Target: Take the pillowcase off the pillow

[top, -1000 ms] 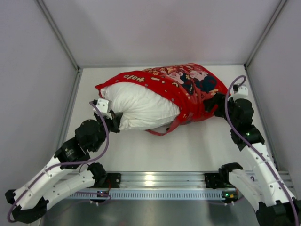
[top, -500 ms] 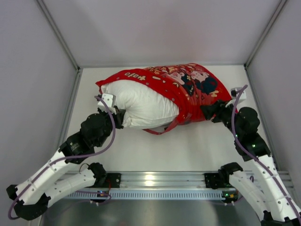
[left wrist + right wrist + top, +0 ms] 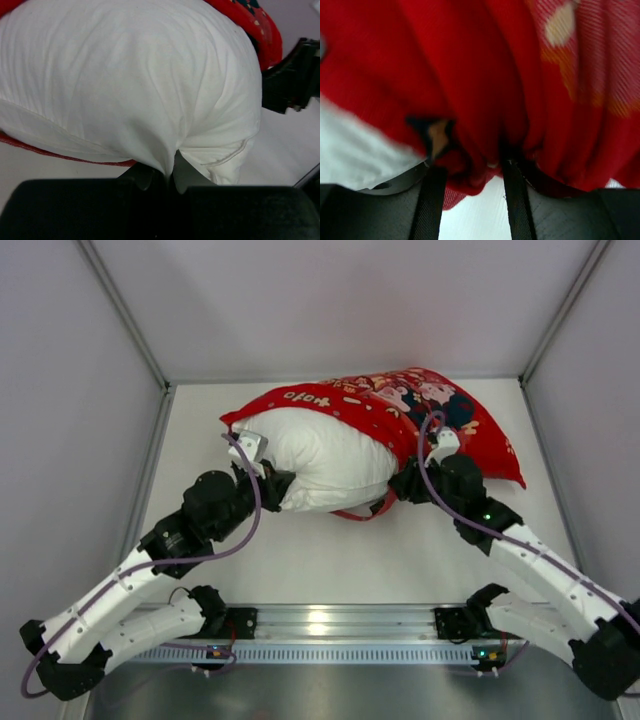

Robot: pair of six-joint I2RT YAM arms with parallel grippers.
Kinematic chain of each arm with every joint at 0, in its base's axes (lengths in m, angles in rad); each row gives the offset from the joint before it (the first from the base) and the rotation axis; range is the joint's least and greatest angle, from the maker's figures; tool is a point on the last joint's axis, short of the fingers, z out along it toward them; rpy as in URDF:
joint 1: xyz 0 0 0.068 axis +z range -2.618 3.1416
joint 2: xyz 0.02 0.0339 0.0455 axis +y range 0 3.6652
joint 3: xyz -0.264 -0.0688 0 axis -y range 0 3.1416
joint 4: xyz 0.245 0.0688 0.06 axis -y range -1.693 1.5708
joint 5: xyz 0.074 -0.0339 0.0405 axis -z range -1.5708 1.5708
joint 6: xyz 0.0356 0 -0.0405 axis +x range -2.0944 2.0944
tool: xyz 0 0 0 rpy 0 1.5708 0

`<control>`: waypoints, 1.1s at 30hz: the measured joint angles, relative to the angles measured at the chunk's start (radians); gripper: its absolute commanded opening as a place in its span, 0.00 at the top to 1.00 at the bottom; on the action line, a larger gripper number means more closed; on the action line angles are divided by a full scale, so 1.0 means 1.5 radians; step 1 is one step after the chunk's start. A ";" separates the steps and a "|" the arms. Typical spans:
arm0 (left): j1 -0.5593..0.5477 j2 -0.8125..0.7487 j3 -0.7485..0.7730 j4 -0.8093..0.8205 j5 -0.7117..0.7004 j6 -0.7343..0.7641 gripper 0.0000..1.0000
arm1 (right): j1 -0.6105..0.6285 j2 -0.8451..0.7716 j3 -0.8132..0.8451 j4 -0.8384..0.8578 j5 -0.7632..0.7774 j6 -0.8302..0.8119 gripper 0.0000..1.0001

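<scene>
The pillowcase (image 3: 455, 415) covers only the far and right part of the pillow (image 3: 330, 455), which lies across the far half of the table (image 3: 330, 560) (its near-left end is bare white). At that end the left tool (image 3: 172, 172) is closed tight on a fold of pillow, while the right tool (image 3: 470, 175) is still part open around bunched pillowcase fabric at the near right

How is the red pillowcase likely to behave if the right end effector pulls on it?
Probably floppy: the pillowcase bunches into folds in the right end effector. It likely drags rather than slips freely, since it hugs the plump pillow. Its unfilled corner on the right lies flat, suggesting thin, light cloth.
</scene>
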State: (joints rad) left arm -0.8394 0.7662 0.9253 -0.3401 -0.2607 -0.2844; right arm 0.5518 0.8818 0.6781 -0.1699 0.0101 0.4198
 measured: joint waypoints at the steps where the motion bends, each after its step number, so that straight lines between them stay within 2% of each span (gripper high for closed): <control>1: 0.000 0.000 0.000 0.007 0.018 -0.002 1.00 | 0.000 0.043 0.010 0.009 0.004 0.001 0.55; 4: 0.001 0.007 0.000 0.017 0.058 -0.009 1.00 | 0.000 0.164 0.077 0.012 0.001 0.000 0.61; 7: 0.000 0.034 0.000 0.037 0.072 -0.021 1.00 | 0.000 0.254 0.154 0.006 -0.014 0.002 0.62; 9: -0.012 0.052 0.000 0.050 0.071 -0.023 1.00 | 0.000 0.293 0.191 0.003 -0.015 0.002 0.58; 12: -0.068 0.092 0.001 0.072 0.041 -0.019 1.00 | 0.001 0.336 0.235 -0.008 -0.012 -0.001 0.51; 17: -0.180 0.174 0.002 0.110 -0.001 -0.006 1.00 | 0.001 0.352 0.252 -0.018 -0.012 -0.018 0.46; 21: -0.235 0.243 0.011 0.137 -0.013 -0.004 1.00 | 0.001 0.353 0.252 -0.024 -0.014 -0.035 0.42; 33: -0.277 0.468 0.138 0.231 -0.010 -0.016 1.00 | 0.000 0.369 0.241 0.032 -0.098 -0.071 0.27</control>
State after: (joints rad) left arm -1.2549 1.4677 1.1316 0.0071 -0.2756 -0.3077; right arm 0.5518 1.4349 1.0401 -0.1215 -0.1371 0.3134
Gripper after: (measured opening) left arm 0.073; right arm 0.671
